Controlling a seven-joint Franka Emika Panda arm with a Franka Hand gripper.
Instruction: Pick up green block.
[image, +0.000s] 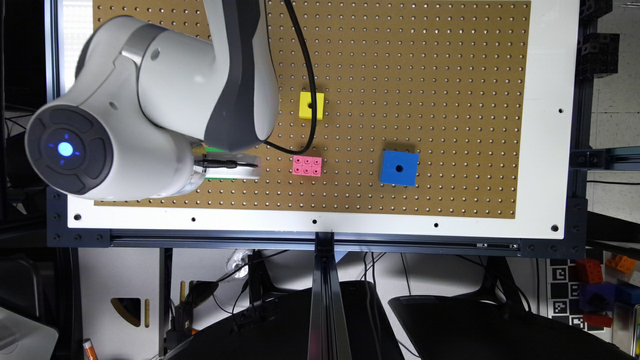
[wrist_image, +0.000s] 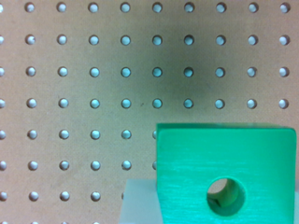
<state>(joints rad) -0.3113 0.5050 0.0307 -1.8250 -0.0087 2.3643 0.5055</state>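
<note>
The desk (image: 545, 150) carries a brown pegboard (image: 425, 75), over whose part toward the exterior view's left the white arm (image: 150, 100) is seen. Under its wrist, slivers of the green block (image: 216, 149) are glimpsed. In the wrist view the green block (wrist_image: 224, 168) looms close, a pale finger pad (wrist_image: 138, 203) beside it. The fingers are closed on it. The block appears reached and already lifted. The blue block (image: 399, 168), pink brick (image: 307, 165) and yellow block (image: 311, 105) lie apart.

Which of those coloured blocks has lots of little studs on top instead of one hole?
The pink block, lying below the yellow block and left of the blue block in the exterior view; those two each show one round hole.
</note>
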